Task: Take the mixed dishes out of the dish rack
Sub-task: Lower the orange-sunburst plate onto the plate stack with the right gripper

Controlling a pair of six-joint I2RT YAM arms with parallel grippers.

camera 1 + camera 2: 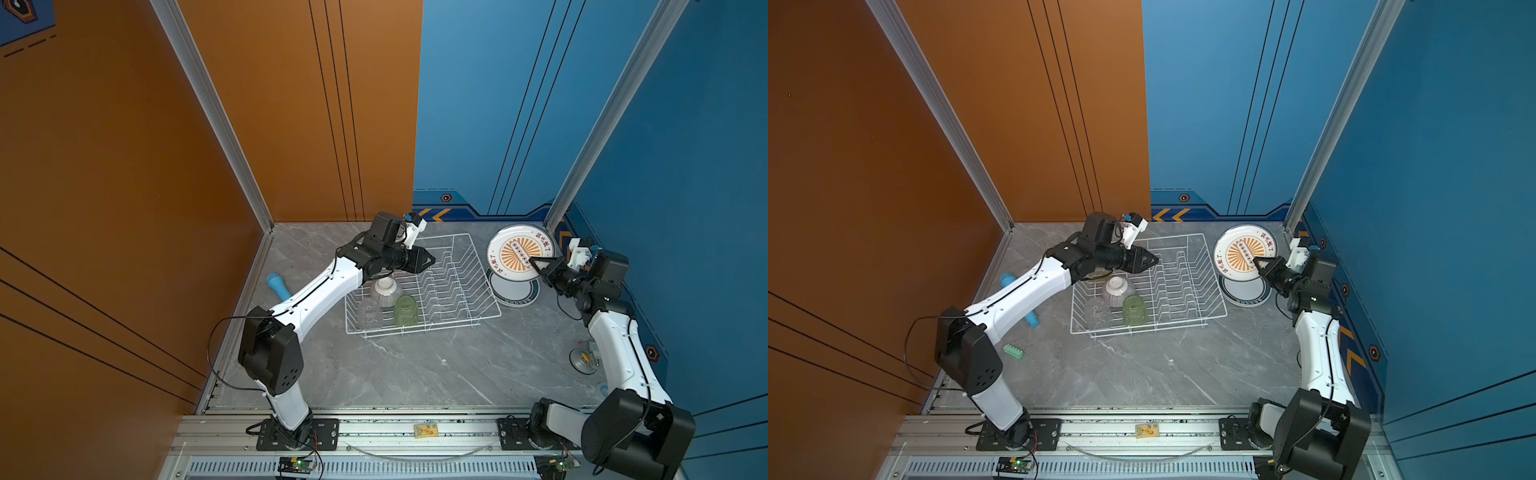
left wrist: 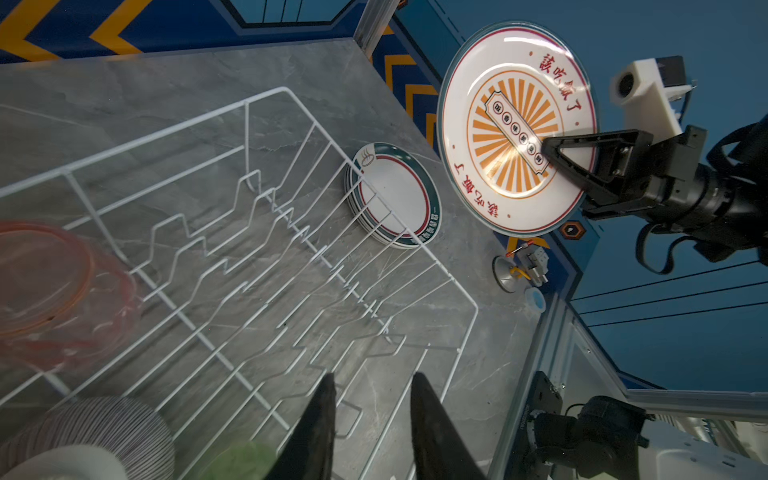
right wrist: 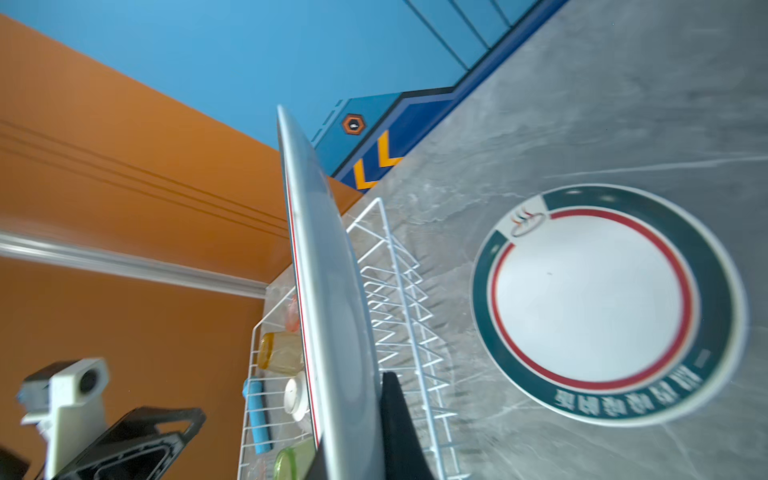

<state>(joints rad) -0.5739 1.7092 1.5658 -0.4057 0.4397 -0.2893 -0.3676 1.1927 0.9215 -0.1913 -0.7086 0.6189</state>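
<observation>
Closest to the lens on my right wrist is the right gripper [image 1: 536, 262], clamped tight on the rim of the sunburst plate [image 3: 332, 291]. I hold the plate clear of the dish rack [image 1: 485, 276], standing almost on edge. A disc has no long axis, so what matters is its face: the printed side looks back toward the rack and the plain underside looks away. On the underside's side of the fingers, and below them, the stack of plates [image 3: 594, 299] lies flat on the table [image 1: 415, 374], just beside the rack's outer wall. I judge the coming move to be a wrist roll that turns the underside down, then a lowering onto the stack. This arm is far the nearer. Across the rack, my left gripper [image 2: 372, 378] hovers with jaws a little apart and nothing between them. Beneath it, back toward its wrist, the upside-down striped bowl [image 1: 386, 291], green tumbler [image 1: 405, 309] and clear tumbler [image 1: 368, 311] sit in the rack.
</observation>
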